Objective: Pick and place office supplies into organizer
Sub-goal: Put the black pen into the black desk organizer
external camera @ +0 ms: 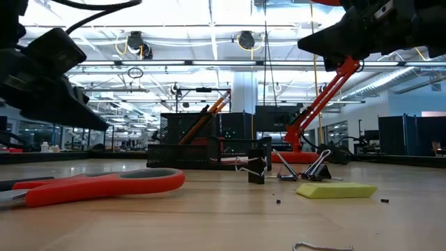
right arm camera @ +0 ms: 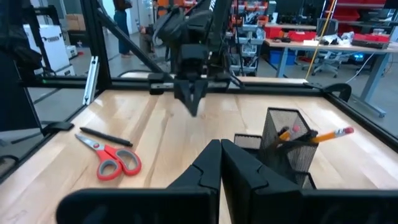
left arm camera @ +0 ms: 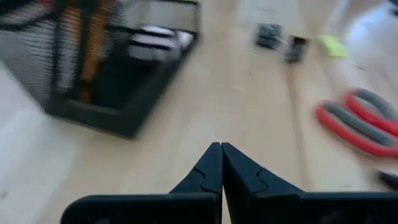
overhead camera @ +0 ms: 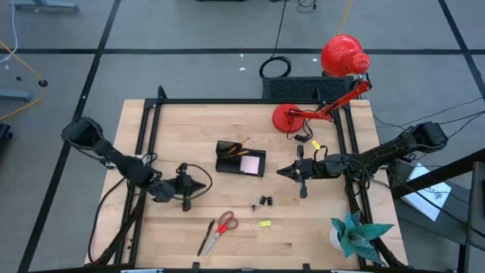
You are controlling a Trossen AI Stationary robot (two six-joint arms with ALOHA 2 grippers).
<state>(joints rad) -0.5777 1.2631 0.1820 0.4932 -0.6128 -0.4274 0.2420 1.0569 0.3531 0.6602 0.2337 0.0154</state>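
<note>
The black mesh organizer (overhead camera: 240,158) stands mid-table with an orange pencil (overhead camera: 236,145) leaning in its cup and a pink sticky pad (overhead camera: 251,164) in its tray. Red-handled scissors (overhead camera: 221,227) and a black pen (overhead camera: 206,236) lie flat near the table's front edge. Right of them lie a small yellow piece (overhead camera: 264,224) and three black clips (overhead camera: 264,201). My left gripper (overhead camera: 204,184) is shut and holds nothing, hovering left of the organizer. My right gripper (overhead camera: 282,172) is shut and holds nothing, hovering right of the organizer.
A red desk lamp (overhead camera: 333,76) stands at the table's far right, its base (overhead camera: 289,117) on the wood. A teal paper plant (overhead camera: 356,233) sits at the near right corner. Black frame rails (overhead camera: 148,129) run along the table's left, right and far sides.
</note>
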